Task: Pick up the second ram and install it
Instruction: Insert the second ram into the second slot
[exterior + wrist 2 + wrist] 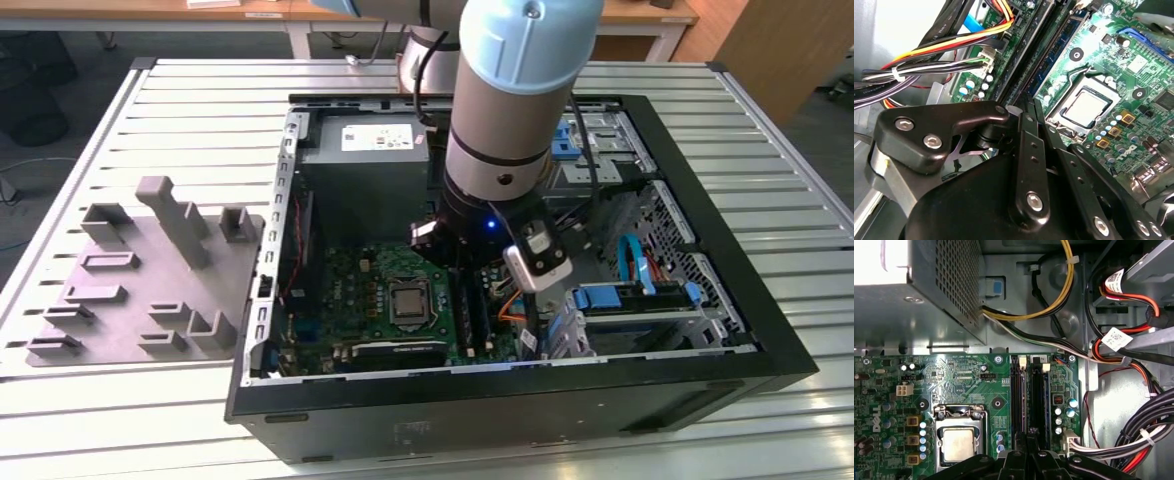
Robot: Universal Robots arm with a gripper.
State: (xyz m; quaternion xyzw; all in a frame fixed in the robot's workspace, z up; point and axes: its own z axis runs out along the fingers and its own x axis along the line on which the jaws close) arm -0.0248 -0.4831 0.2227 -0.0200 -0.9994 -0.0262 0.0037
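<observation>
While the arm reaches down into the open case (534, 410), the gripper (1028, 100) sits right beside the CPU socket (1086, 107), over the black memory slots (1040, 395). Its fingers look pinched together, with no gap I can see and nothing obviously clamped between them. The second ram (1064, 45), the blue-green stick, seems to be standing in a slot alongside the CPU socket. Its long axis runs straight away from the fingertips, parallel to the socket's edge. The near end is just about at the tips, but I can't tell if they're touching.
</observation>
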